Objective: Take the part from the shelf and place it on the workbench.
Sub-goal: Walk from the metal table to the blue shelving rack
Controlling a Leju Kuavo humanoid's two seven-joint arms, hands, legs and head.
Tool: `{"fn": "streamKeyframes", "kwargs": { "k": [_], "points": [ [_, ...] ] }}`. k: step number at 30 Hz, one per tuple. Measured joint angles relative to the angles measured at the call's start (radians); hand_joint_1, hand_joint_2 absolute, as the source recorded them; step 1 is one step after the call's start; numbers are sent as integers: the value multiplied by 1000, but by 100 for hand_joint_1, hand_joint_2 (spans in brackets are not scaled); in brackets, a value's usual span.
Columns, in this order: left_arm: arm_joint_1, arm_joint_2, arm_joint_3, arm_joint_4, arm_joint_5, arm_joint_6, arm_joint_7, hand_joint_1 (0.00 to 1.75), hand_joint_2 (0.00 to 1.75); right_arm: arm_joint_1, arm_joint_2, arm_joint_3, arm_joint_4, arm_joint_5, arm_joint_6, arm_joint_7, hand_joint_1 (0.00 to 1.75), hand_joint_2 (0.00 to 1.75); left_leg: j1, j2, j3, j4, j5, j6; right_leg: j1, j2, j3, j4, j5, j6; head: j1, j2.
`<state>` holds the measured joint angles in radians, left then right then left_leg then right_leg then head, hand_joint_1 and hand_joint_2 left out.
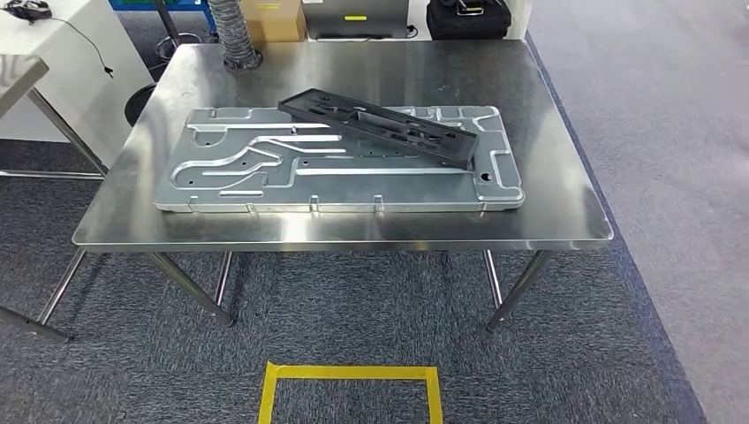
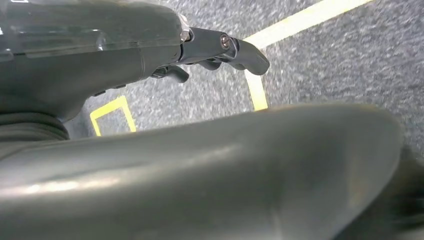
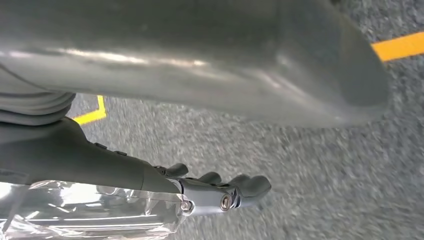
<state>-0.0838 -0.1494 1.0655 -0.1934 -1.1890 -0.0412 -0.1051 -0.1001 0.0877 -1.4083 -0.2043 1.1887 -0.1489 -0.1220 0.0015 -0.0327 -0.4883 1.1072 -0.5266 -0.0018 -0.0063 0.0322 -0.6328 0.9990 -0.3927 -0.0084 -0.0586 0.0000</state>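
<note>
A long black plastic part with cut-outs lies at a slant on top of a large grey metal plate, which lies flat on the steel workbench. My left hand hangs beside my body over the grey carpet, fingers stretched out and holding nothing. My right hand hangs the same way, with its dark fingers extended over the carpet and nothing in them.
A yellow tape square marks the carpet in front of the workbench. A white table with a cable stands at the left. A ribbed hose comes down onto the bench's back left corner; a cardboard box and dark cases stand behind the bench.
</note>
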Motion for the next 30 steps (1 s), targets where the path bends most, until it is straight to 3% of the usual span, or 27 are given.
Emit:
{"fn": "streamKeyframes", "kwargs": {
  "k": [2,4,5,6,7,9,10,11,12,13,14,16,17,18,21,23,25,26,27,28,30],
  "points": [
    [-2,10,0,-1,-2,0,-10,0,0,-7,11,5,3,1,3,-2,0,0,-3,-32,81,-121,-23,11,2,17,-16,2,25,10,0,0],
    [-3,14,-1,-1,-7,0,-12,0,0,-7,17,9,5,2,4,-4,0,0,-4,-21,88,-152,-23,19,2,34,-22,-5,49,22,0,0],
    [-4,17,-1,-1,-10,0,-10,0,0,-6,19,11,5,2,3,-6,0,0,-3,-10,80,-154,-12,26,1,32,-27,-3,44,27,0,0],
    [-5,19,-2,-1,-13,0,-7,0,0,-4,20,13,5,3,2,-9,0,0,-1,1,71,-155,0,33,-1,23,-35,13,18,31,0,0],
    [-5,20,-2,-1,-15,0,-1,0,0,-4,21,14,5,2,0,-11,0,0,1,12,59,-157,13,39,-3,8,-46,48,-27,35,0,0],
    [-4,24,-2,-1,-21,0,18,0,0,-5,25,15,6,2,-4,-13,0,0,-1,30,32,-156,34,45,-8,-17,-72,170,-138,45,0,0],
    [-3,26,-3,-1,-23,0,28,0,0,-5,27,16,6,2,-6,-12,0,0,-1,38,17,-153,45,44,-11,-21,-78,233,-167,50,0,0],
    [-3,28,-3,-1,-24,0,36,0,0,-6,28,17,6,2,-7,-10,0,0,-1,45,0,-149,56,43,-13,-23,-76,279,-169,55,0,0],
    [-4,29,-3,-1,-25,0,42,0,0,-5,30,18,6,2,-7,-7,0,0,-1,51,-19,-144,65,40,-16,-24,-61,296,-149,59,0,0],
    [-5,30,-3,-1,-25,1,46,0,0,-5,31,19,6,2,-8,-5,0,0,-1,55,-38,-136,74,37,-18,-25,-31,280,-119,61,0,0],
    [-5,31,-3,-1,-25,1,49,0,0,-5,32,20,6,2,-8,-2,0,0,-1,57,-57,-126,82,33,-21,-26,18,230,-97,62,0,0],
    [-7,33,-3,-1,-26,1,53,0,0,-8,34,22,6,4,-8,3,0,0,-2,58,-88,-105,92,24,-20,-27,130,84,-112,57,0,0],
    [-8,34,-3,-1,-26,1,55,0,0,-9,36,24,6,5,-8,6,0,0,-2,59,-98,-97,99,17,-17,-27,167,27,-132,51,0,0],
    [-9,35,-3,-2,-27,1,56,0,0,-10,37,25,6,6,-8,9,0,0,-2,59,-104,-93,106,11,-13,-27,183,-5,-148,43,0,0],
    [-7,37,-3,-2,-28,0,57,0,0,-7,40,27,6,9,-9,22,0,0,4,57,-115,-91,121,-9,-8,-30,170,-16,-135,17,0,0],
    [-5,39,-3,-1,-28,-2,55,0,0,-5,42,28,6,12,-10,28,0,0,8,51,-136,-43,59,-18,-10,-35,150,-20,-113,0,0,0],
    [-5,38,-3,-1,-24,-4,53,0,0,-5,42,30,6,19,-10,30,0,0,10,45,-168,73,-45,-24,-7,-36,120,-19,-89,-9,0,0],
    [-6,36,-3,-1,-19,-2,54,0,0,-4,42,33,6,24,-8,31,0,0,10,44,-178,131,-73,-25,-5,-36,104,-18,-77,-10,0,0],
    [-6,35,-3,-1,-13,1,55,0,0,-3,42,36,6,30,-5,30,0,0,10,43,-178,173,-79,-25,-3,-36,85,-16,-65,-10,0,0],
    [-6,33,-2,-1,-8,5,58,0,0,-3,42,40,6,34,-3,29,0,0,10,43,-163,183,-59,-24,-1,-36,67,-12,-54,-9,0,0],
    [-8,31,0,-1,2,12,66,0,0,-3,40,46,6,39,2,24,0,0,9,42,-84,108,2,-18,0,-35,34,-3,-34,-4,0,0]
  ]
}}
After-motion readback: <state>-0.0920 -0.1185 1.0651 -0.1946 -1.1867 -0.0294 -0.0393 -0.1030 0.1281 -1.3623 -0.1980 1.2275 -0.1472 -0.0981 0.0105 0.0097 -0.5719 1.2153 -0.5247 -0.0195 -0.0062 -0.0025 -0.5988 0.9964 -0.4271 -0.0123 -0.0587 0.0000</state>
